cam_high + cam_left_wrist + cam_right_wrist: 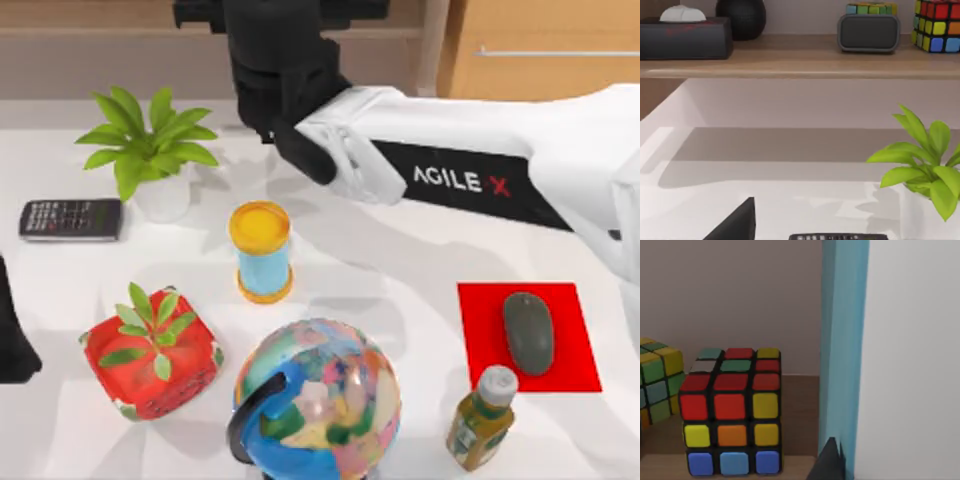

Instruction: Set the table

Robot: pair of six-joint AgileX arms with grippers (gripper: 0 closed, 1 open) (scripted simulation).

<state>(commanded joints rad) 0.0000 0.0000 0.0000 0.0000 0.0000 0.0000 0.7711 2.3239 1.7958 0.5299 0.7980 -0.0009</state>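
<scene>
The right arm (pixel 470 170) reaches over the broad white table (pixel 400 270) to its far edge, facing a multicoloured puzzle cube (pixel 732 412) on the wooden shelf (pixel 800 415); I cannot tell its end effector's state.

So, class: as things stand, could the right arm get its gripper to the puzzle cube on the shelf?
Probably yes. The right wrist view shows the puzzle cube close ahead on the wooden shelf; a blue-and-white box is much nearer than the cube, and I cannot tell the gripper's state.

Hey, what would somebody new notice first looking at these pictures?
Probably the right arm, stretched from the right across the back of the white table toward the shelf. Next, the multicoloured globe at the front centre, and the scrambled puzzle cube on the wooden shelf in the right wrist view.
</scene>
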